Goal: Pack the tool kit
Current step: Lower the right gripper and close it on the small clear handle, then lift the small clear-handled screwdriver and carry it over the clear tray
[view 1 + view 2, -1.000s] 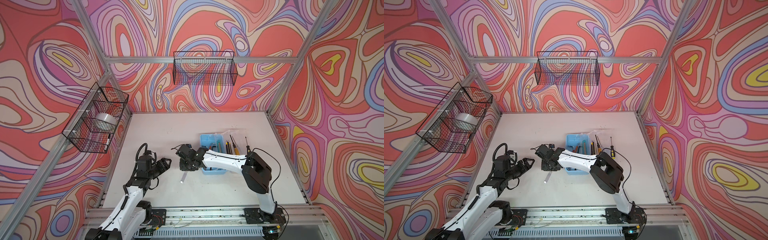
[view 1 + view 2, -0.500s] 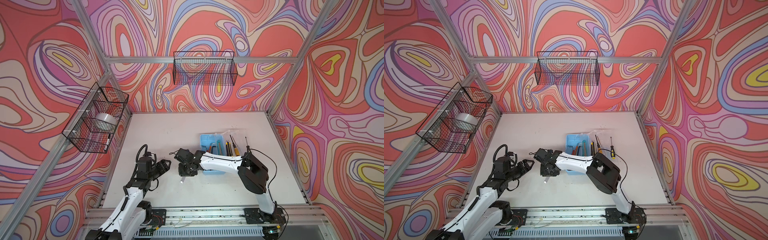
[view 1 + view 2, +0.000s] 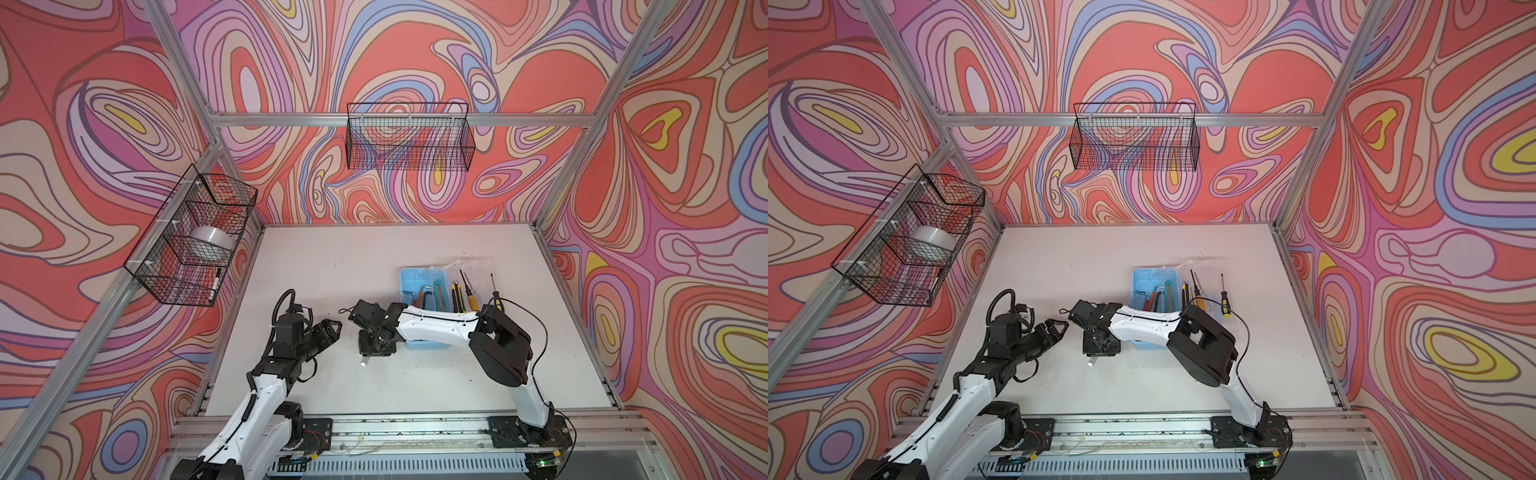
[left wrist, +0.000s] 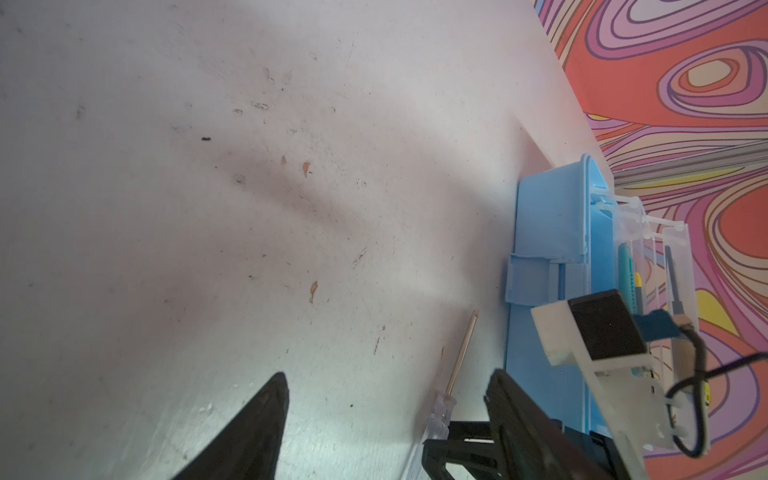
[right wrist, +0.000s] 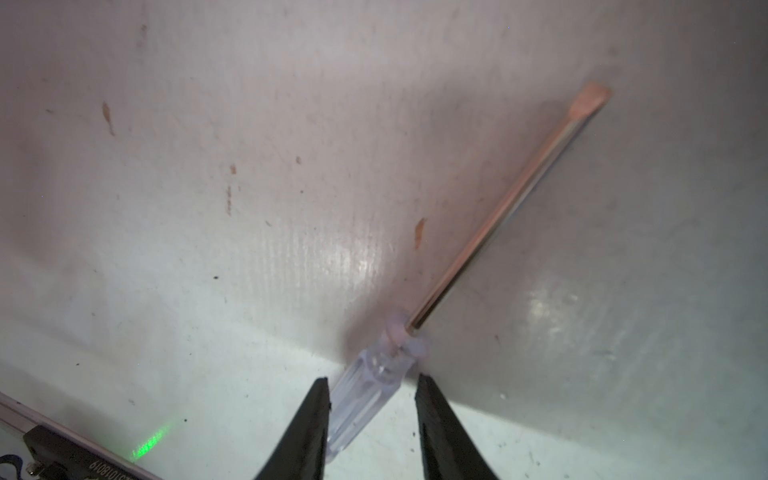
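The light-blue tool box (image 3: 409,282) (image 3: 1140,286) (image 4: 544,224) stands right of centre on the table, its clear lid (image 3: 469,266) swung open. Hex keys and a utility knife (image 3: 436,291) lie inside. Yellow-and-black screwdrivers (image 3: 471,297) rest beside it on the lid. A clear-handled screwdriver (image 5: 374,390) (image 3: 363,362) (image 4: 442,411) lies flat on the table left of the box. My right gripper (image 5: 372,378) (image 3: 376,347) points down over it, jaws open a little, straddling the handle. My left gripper (image 4: 388,374) (image 3: 334,328) hovers open to the left, holding nothing.
A black wire basket (image 3: 191,241) on the left wall holds a white bowl (image 3: 212,239) and a marker. Another wire basket (image 3: 409,137) hangs on the back wall. The white table (image 3: 353,257) is bordered by aluminium rails.
My right gripper has come down and toward the front over the clear-handled screwdriver, and its jaws have widened slightly. The left arm has not moved.
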`<state>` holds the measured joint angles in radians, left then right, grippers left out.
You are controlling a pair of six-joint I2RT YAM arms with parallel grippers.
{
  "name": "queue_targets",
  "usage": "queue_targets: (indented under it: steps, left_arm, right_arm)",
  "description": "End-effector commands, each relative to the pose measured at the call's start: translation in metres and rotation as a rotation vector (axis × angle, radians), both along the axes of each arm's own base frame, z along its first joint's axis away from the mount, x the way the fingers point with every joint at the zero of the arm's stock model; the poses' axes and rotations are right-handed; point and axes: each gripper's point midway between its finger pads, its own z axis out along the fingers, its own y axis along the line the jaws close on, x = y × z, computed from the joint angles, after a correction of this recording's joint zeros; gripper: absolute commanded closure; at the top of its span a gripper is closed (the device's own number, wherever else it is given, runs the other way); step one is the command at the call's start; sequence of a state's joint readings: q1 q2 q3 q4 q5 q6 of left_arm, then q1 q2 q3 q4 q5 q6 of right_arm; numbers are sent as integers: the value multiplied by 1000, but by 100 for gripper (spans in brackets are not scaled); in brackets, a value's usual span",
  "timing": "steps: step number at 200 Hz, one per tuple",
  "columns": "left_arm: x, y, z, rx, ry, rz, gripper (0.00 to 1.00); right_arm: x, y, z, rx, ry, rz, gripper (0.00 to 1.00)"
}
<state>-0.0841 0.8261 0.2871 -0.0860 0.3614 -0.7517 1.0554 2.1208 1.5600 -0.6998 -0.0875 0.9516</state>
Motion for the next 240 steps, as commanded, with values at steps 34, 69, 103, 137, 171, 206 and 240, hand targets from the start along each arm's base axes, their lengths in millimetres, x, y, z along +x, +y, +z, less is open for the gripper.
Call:
queue_targets:
  steps: [34, 69, 103, 137, 171, 206, 240]
  left_arm:
    - [-2, 5, -5, 19, 14, 17, 25]
    - [-2, 5, -5, 18, 14, 17, 25]
    - [-2, 6, -6, 19, 16, 20, 25]
    - [-1, 6, -6, 20, 17, 21, 25]
    - [0, 5, -6, 18, 16, 21, 25]
    - [0, 6, -8, 19, 23, 22, 25]
    - [1, 6, -9, 19, 25, 22, 24]
  right_arm:
    - [2, -1, -4, -47, -18, 21, 64]
    - [3, -5, -11, -90, -21, 42, 71]
    - [8, -18, -18, -177, -49, 58, 71]
    - [10, -26, -21, -223, -65, 70, 73]
    - [9, -27, -27, -227, -61, 80, 77]
    - [10, -26, -26, -224, -72, 93, 81]
    - [13, -27, -24, -229, -89, 111, 96]
